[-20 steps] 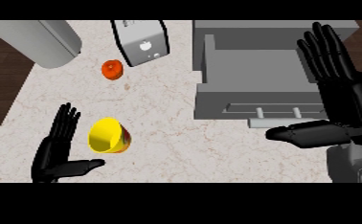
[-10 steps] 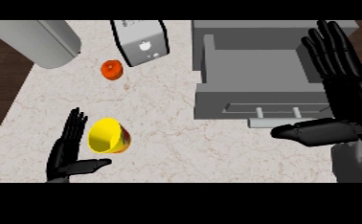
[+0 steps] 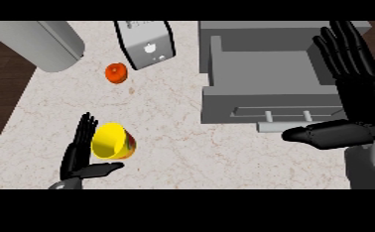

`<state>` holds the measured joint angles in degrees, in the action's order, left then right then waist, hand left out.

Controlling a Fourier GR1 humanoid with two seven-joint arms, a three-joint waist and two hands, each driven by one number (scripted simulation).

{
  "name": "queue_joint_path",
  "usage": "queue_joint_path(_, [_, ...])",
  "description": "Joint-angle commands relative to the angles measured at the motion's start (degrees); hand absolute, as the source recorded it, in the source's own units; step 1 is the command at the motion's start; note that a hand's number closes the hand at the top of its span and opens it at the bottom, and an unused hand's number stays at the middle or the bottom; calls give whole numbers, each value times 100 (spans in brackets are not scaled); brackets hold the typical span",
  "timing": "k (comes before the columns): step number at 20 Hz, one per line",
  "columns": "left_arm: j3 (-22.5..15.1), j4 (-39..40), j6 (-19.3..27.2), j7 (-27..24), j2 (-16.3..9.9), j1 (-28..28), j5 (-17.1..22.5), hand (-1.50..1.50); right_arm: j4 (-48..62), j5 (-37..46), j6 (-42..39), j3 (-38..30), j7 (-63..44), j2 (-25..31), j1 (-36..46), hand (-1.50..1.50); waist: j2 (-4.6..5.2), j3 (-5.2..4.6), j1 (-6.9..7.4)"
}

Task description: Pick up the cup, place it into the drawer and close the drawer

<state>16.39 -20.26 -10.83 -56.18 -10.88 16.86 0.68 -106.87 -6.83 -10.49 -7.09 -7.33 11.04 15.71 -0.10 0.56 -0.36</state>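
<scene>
Since the earlier frames, the left hand [image 3: 79, 149] has slid rightward until its straight fingers stand just beside the cup [image 3: 113, 141], with the thumb stretched out below it; the hand is open and holds nothing. One yellow cup stands upright on the counter [image 3: 176, 146], its mouth facing up, well left of the drawer [image 3: 271, 85]. Up and left of the cup a single grey cylinder [image 3: 42, 43] is cut off by the frame edge. One orange fruit [image 3: 116, 73] sits above the cup, beside one grey toaster [image 3: 148, 42]. One drawer stands pulled open. Over its right side the right hand [image 3: 344, 77] rests open, fingers straight, hiding that wall.
</scene>
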Motion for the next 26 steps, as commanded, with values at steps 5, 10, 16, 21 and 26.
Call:
queue_joint_path(5, [86, 730, -1, -346, -46, 597, -63, -150, 281, -170, -112, -273, 91, 183, 268, -150, 60, -74, -68])
queue_joint_path(10, [-8, 731, -331, -456, -35, 560, -105, -150, 101, -253, -213, -269, 85, 191, 21, -150, 50, -72, -74])
queue_joint_path(16, [-45, 646, -1196, -477, 168, 691, 27, 150, 125, -91, -141, -117, 91, 104, 27, -150, 62, -77, -82])
queue_joint_path(21, [43, 307, 655, -1355, 396, 645, -127, 150, -84, 0, -89, -47, 15, 82, -85, -150, 63, -78, -116])
queue_joint_path(26, [302, 294, 875, -1547, 270, 818, 4, 150, -63, -127, -107, -188, 52, 108, -72, -150, 62, -75, -115])
